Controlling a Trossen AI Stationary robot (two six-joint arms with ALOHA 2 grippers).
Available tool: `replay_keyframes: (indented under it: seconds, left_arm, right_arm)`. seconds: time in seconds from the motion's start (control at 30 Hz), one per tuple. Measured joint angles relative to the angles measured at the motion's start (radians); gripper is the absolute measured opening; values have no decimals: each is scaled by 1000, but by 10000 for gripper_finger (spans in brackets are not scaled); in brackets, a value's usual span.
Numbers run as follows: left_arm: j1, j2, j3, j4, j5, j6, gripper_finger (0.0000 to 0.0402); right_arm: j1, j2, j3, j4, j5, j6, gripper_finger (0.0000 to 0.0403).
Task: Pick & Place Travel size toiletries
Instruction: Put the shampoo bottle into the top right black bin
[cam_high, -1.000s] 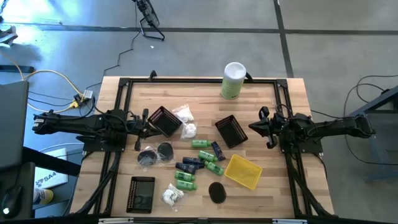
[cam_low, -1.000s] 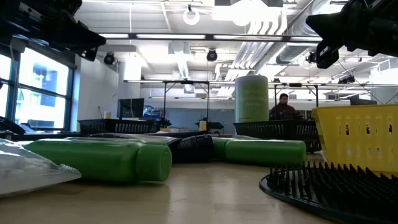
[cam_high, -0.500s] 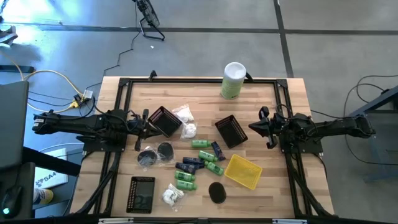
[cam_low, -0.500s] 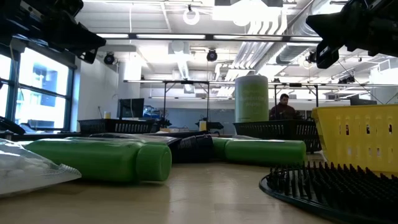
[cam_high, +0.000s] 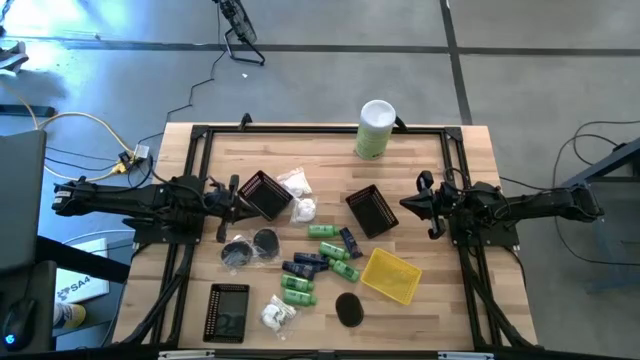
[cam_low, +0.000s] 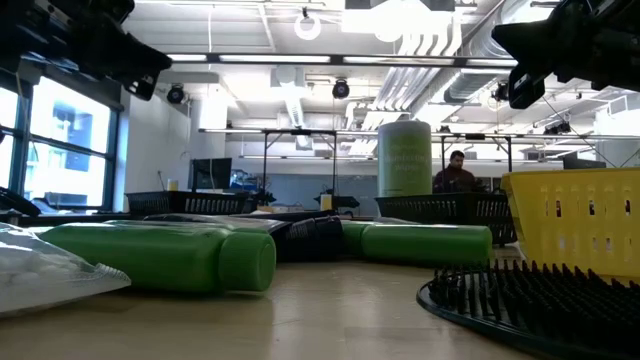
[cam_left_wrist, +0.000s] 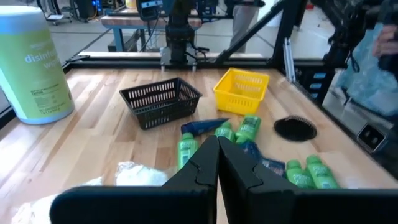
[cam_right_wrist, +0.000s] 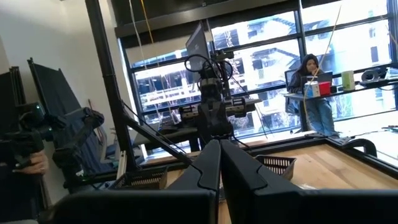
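The travel size toiletries lie scattered mid-table: green bottles (cam_high: 322, 231) (cam_high: 297, 290) (cam_low: 160, 255), navy tubes (cam_high: 305, 264), black discs (cam_high: 237, 251) (cam_high: 348, 308) and white packets (cam_high: 297, 185) (cam_high: 278, 316). All rest flat on the wood. My left gripper (cam_high: 238, 197) (cam_left_wrist: 217, 155) is shut and hangs level above the table's left side, beside a black basket (cam_high: 266, 193). My right gripper (cam_high: 408, 203) (cam_right_wrist: 219, 155) is shut, held above the right side and tipped slightly upward. Neither holds anything.
A second black basket (cam_high: 372, 211) and a yellow basket (cam_high: 391, 275) sit right of centre. A flat black basket (cam_high: 227, 312) lies near the front left. A tall white-and-green canister (cam_high: 374, 129) stands at the far edge. People sit in the room beyond (cam_low: 455, 172).
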Motion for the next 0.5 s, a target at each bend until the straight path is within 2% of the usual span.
replay_keyframes:
  seconds: [0.17, 0.5]
  left_arm:
    - [0, 0, 0, 2, 0, -9, 2]
    - [0, 6, 0, 70, -2, 155, 1]
  right_arm:
    - [0, 0, 0, -6, -1, 0, 5]
    - [0, 0, 0, -8, -3, 8, 5]
